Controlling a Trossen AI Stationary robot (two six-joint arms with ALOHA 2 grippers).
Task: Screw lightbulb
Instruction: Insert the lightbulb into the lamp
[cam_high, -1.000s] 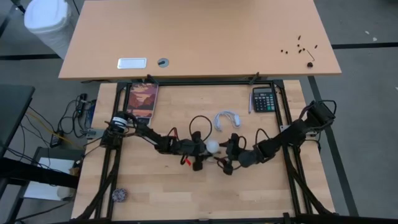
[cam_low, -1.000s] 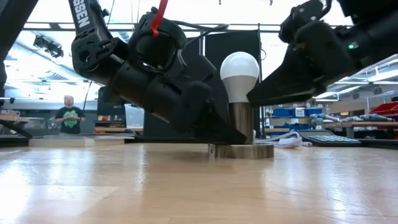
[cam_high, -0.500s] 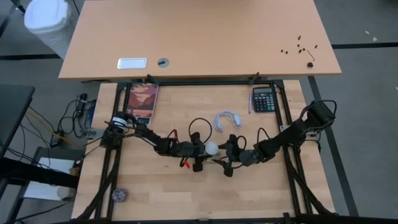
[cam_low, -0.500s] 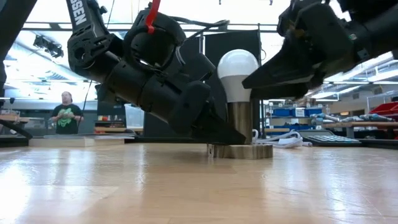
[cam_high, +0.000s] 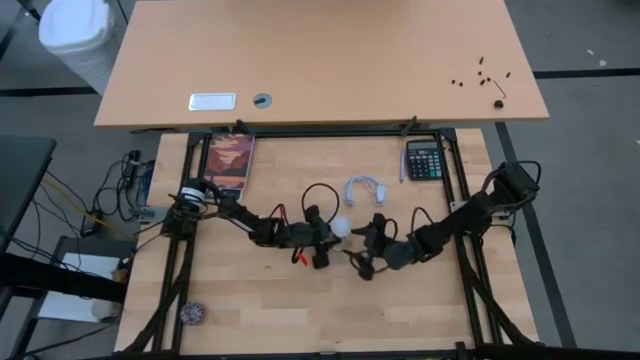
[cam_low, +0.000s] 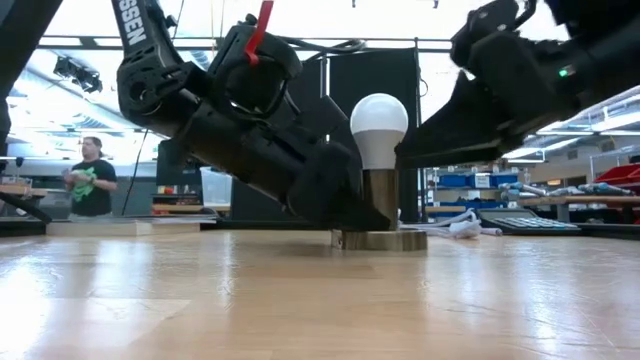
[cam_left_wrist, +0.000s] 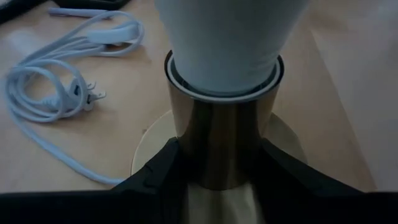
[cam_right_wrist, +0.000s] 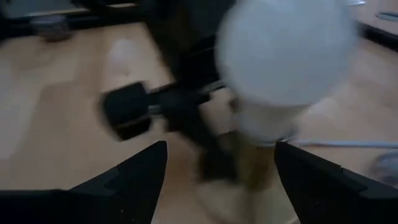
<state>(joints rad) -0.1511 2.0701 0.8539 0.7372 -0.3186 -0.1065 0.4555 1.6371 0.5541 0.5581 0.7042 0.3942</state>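
Observation:
The white lightbulb (cam_low: 378, 120) stands upright in a brass-coloured socket (cam_low: 380, 195), whose round base (cam_low: 378, 240) rests on the table's middle. From above, the lightbulb (cam_high: 342, 227) shows between both arms. My left gripper (cam_left_wrist: 221, 168) is shut on the socket from the table's left. My right gripper (cam_right_wrist: 221, 180) comes in from the right, open; its fingers stand by the lightbulb's (cam_right_wrist: 286, 50) neck. My left gripper pinches the socket's upright tube (cam_left_wrist: 224, 143) between its two fingers, low down near the round base. The fingers come slanting down from the table's left and lie across the tube. The socket stands upright with its base on the table. My right gripper has a fingertip (cam_low: 400, 160) close to the lightbulb's neck; I cannot tell whether it touches.
A coiled white cord (cam_high: 365, 190) lies just beyond the socket. A calculator (cam_high: 425, 158) sits at the far right and a picture book (cam_high: 228, 160) at the far left. A small round thing (cam_high: 192, 313) lies near the front left corner. A person (cam_low: 90, 180) stands in the room behind.
My left gripper has turned a little and carried the socket with the lightbulb slightly toward the table's far edge; both stay upright on the table.

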